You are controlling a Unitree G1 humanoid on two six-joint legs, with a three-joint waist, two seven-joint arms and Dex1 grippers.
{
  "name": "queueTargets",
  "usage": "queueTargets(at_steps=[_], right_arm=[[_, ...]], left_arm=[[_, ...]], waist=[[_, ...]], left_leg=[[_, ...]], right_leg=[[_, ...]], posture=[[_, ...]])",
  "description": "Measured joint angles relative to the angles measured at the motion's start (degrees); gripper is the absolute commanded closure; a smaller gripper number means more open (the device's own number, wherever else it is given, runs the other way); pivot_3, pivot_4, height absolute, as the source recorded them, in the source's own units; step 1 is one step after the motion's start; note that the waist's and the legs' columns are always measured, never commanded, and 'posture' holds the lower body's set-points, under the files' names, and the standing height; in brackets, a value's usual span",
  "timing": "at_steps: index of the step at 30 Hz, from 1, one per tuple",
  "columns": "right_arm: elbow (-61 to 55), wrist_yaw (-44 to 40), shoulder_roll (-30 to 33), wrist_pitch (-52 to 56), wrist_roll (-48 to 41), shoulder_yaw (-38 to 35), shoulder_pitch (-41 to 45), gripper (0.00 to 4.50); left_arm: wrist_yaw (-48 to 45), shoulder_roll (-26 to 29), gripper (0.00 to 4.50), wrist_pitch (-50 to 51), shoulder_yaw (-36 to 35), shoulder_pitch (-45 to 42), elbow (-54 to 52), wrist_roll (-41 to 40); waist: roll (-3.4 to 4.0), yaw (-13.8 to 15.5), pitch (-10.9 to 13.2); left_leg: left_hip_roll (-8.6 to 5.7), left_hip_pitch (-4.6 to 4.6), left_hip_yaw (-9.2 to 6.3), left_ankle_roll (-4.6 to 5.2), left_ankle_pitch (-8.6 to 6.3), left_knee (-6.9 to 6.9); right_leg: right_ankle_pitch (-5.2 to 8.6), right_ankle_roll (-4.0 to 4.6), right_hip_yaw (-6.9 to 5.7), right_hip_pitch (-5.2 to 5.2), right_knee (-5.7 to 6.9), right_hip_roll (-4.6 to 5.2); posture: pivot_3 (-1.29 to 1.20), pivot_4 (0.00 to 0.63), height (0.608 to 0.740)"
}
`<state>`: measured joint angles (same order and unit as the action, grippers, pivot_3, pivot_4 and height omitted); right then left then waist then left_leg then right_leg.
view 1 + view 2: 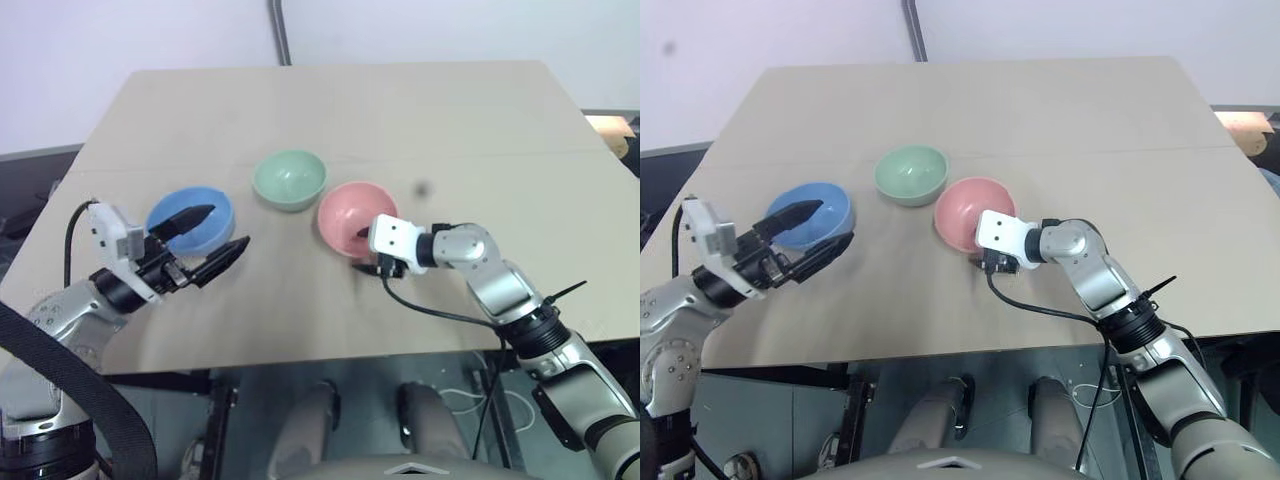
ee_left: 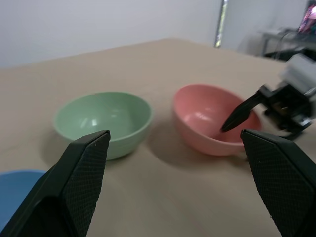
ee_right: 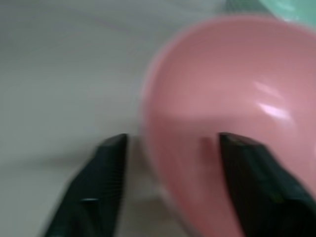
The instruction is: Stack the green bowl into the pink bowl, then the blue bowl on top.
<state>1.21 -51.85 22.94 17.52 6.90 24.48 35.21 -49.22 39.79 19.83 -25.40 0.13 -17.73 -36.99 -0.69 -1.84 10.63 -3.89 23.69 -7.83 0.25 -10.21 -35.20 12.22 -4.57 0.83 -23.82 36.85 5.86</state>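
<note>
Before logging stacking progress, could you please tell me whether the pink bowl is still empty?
Empty. The pink bowl shows a bare inside, and the green bowl sits apart beside it on the table.

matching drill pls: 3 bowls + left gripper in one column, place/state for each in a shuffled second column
1. green bowl
2. pink bowl
3. blue bowl
4. left gripper

a. open, nothing held
b. nearest the left arm
c. right gripper fingers straddling its rim
d. middle of the row, untouched

Pairs: 1-d, 2-c, 3-b, 4-a
</note>
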Motion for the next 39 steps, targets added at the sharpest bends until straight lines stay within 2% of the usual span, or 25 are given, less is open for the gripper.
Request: queueTargets(at_steps=[2,5,8,10,13,17,19,21,24,28,31,33,34,36,39], right_arm=[[-1.51,0.00,1.02,0.93,-0.03,-0.34,-0.23,0.06],[-10.25,-0.93,2.34,5.20,-3.97,-3.89,-2.06,0.06],[-20.33,-0.55,1.67,11.55,-10.96,-10.15,-4.09,0.06],[-26.22,1.39,1.15,15.33,-14.83,-14.70,-5.47,0.06],[-29.59,5.23,0.54,18.56,-16.91,-18.21,-7.48,0.06],[-30.35,9.23,1.33,20.74,-17.76,-20.76,-9.45,0.06],[-31.13,10.71,1.45,21.32,-18.27,-21.48,-9.56,0.00],[-32.27,12.42,1.36,22.15,-18.79,-21.69,-9.54,0.00],[-33.55,14.03,1.60,23.23,-19.33,-21.90,-9.69,0.00],[-35.50,15.67,2.53,24.65,-20.36,-22.86,-10.38,0.00],[-36.76,16.88,3.61,25.24,-21.07,-23.30,-12.16,0.00],[-37.43,17.77,4.02,25.97,-21.66,-23.93,-12.80,0.00],[-37.43,17.78,4.02,25.97,-21.66,-23.93,-12.81,0.00],[-38.63,18.49,5.93,26.07,-22.46,-26.87,-15.23,0.00],[-38.65,18.89,7.53,26.25,-22.97,-29.89,-16.31,0.00]], left_arm=[[2.63,1.33,0.00,-0.08,1.90,-0.54,-1.56,4.33],[8.65,5.51,0.00,1.45,6.54,-3.79,-5.36,13.75],[9.34,14.26,0.00,6.91,14.81,-11.00,-7.12,21.30],[6.84,19.20,0.00,7.67,23.64,-19.26,-5.55,28.14],[4.74,18.52,0.00,6.20,33.97,-29.22,1.73,36.49],[3.14,13.94,0.00,-1.48,46.63,-38.58,16.83,49.13],[3.01,11.43,0.55,-5.57,50.38,-41.53,22.90,53.34],[3.04,8.05,1.35,-10.04,53.16,-44.93,29.38,56.78],[3.01,5.58,2.87,-15.15,54.64,-47.94,34.54,59.46],[2.29,4.73,4.48,-19.19,54.68,-49.50,37.85,60.56],[0.91,4.31,4.48,-22.69,52.60,-49.40,38.42,58.48],[-2.17,3.64,4.48,-22.63,48.03,-49.34,33.23,52.50],[-2.18,3.64,4.48,-22.62,48.01,-49.34,33.20,52.47],[-9.12,4.57,4.48,-20.05,44.55,-47.99,23.72,43.95],[-14.64,5.84,4.48,-17.39,41.68,-48.00,15.52,37.68]], waist=[[0.00,-0.02,0.02],[-0.01,0.18,0.04],[-0.06,0.57,0.05],[-0.03,0.95,0.03],[0.01,0.98,0.02],[0.01,0.85,0.05],[-0.01,0.68,0.06],[-0.04,0.79,0.08],[-0.05,0.81,0.08],[-0.05,0.67,0.08],[-0.07,0.76,0.10],[-0.07,0.78,0.10],[-0.07,0.78,0.10],[-0.10,0.75,0.12],[-0.09,0.78,0.11]], left_leg=[[0.03,0.02,0.02,-0.01,0.00,0.01],[0.06,0.05,0.01,-0.04,-0.02,0.02],[0.06,0.07,-0.04,-0.04,-0.02,0.02],[0.04,0.00,0.02,-0.04,-0.02,0.02],[0.06,-0.03,0.06,-0.05,-0.03,0.02],[0.11,0.07,0.11,-0.05,-0.03,0.05],[0.11,0.12,0.14,-0.05,-0.03,0.05],[0.11,0.15,0.13,-0.05,-0.03,0.05],[0.10,0.17,0.14,-0.05,-0.03,0.04],[0.11,0.15,0.12,-0.05,-0.03,0.04],[0.11,0.17,0.09,-0.05,-0.03,0.01],[0.10,0.18,0.11,-0.05,-0.03,-0.03],[0.10,0.18,0.11,-0.05,-0.03,-0.04],[0.16,0.27,0.09,-0.05,-0.03,-0.04],[0.12,0.21,0.15,-0.04,-0.03,-0.04]], right_leg=[[-0.04,-0.05,0.01,-0.04,0.00,-0.03],[-0.07,-0.11,0.01,-0.05,-0.02,-0.06],[0.02,-0.27,-0.06,-0.03,-0.02,-0.14],[0.05,-0.32,-0.03,0.00,-0.03,-0.17],[0.04,-0.31,-0.03,0.01,-0.03,-0.26],[0.02,-0.28,0.03,-0.15,-0.02,-0.37],[-0.03,-0.22,0.08,-0.21,-0.02,-0.38],[-0.05,-0.19,0.07,-0.21,-0.03,-0.37],[-0.01,-0.26,0.08,-0.21,-0.04,-0.35],[0.01,-0.29,0.08,-0.21,-0.03,-0.35],[0.01,-0.30,0.05,-0.21,-0.02,-0.34],[0.00,-0.29,0.06,-0.19,-0.02,-0.29],[0.00,-0.30,0.06,-0.19,-0.02,-0.29],[-0.08,-0.16,0.05,-0.22,-0.03,-0.25],[-0.10,-0.12,0.08,-0.19,-0.03,-0.19]], posture=[[0.00,0.150,0.740],[0.00,0.150,0.740],[0.00,0.150,0.740],[0.00,0.150,0.740],[0.00,0.150,0.740],[0.00,0.150,0.740],[0.00,0.150,0.740],[0.00,0.150,0.740],[0.00,0.150,0.740],[0.00,0.150,0.740],[0.00,0.150,0.740],[0.00,0.150,0.740],[0.00,0.150,0.740],[0.00,0.150,0.740],[0.00,0.150,0.740]])
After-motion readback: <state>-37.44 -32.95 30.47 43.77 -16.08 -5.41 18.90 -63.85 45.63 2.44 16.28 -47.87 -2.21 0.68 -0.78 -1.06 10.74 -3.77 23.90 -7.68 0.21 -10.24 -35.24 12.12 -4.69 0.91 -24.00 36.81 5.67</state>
